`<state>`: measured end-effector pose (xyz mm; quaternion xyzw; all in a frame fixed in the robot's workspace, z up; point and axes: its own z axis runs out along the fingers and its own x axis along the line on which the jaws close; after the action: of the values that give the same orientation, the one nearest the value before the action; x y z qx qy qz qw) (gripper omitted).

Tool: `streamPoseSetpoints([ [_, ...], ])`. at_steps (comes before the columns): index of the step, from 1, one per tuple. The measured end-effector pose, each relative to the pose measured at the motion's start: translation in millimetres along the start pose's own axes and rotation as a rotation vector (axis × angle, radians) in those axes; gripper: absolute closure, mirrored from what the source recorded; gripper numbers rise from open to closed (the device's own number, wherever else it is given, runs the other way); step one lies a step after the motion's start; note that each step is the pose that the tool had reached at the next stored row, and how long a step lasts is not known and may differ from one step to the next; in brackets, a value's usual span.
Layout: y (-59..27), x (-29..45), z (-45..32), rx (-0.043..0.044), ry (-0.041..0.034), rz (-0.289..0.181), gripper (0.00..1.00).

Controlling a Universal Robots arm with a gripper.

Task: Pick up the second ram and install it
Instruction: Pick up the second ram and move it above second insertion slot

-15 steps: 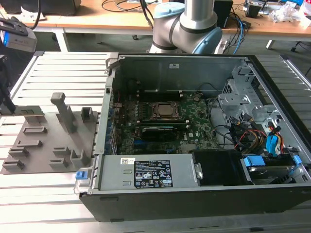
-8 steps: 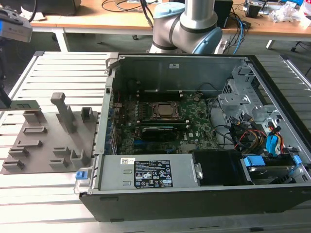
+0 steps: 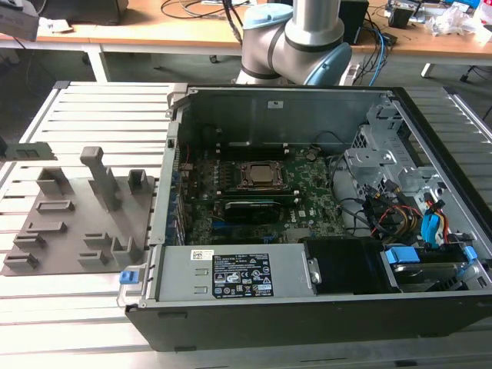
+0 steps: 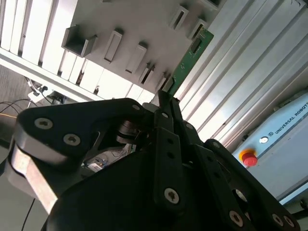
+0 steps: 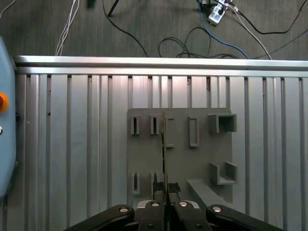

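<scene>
The second ram (image 4: 188, 60) is a thin green board stick, and my gripper (image 4: 166, 99) is shut on one end of it. In the first wrist view the ram (image 5: 164, 144) shows edge-on as a thin line running out from the gripper (image 5: 166, 188) over the grey holder plate (image 5: 178, 159). In the exterior view the ram (image 3: 29, 149) hangs level at the far left, above the slatted table beside the holder plate (image 3: 65, 234). The open computer case (image 3: 307, 323) with its motherboard (image 3: 307, 184) lies to the exterior view's right, well away from the ram.
Grey holder blocks (image 3: 100, 177) stand up from the plate. Inside the case sit a CPU socket (image 3: 261, 175), a black card (image 3: 254, 207), cables and a drive cage (image 3: 384, 154). The arm's base (image 3: 296, 42) stands behind the case. A red button (image 4: 248, 158) sits near the table edge.
</scene>
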<state>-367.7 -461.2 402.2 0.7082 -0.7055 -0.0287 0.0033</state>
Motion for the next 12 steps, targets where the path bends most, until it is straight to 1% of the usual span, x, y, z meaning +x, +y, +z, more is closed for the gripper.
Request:
streamPoseSetpoints([
  [2,0.2,-0.2,-4.3,0.0000,0.0001,0.000,0.86],
  [4,0.5,-0.4,-11.9,-0.0001,0.0002,0.000,0.86],
  [8,1.5,-1.2,-31.9,-0.0001,0.0005,0.000,0.86],
  [9,1.7,-1.4,-35.9,0.0000,0.0004,0.000,0.86],
  [12,1.7,-1.4,-36.4,0.0002,-0.0001,0.000,0.86],
])
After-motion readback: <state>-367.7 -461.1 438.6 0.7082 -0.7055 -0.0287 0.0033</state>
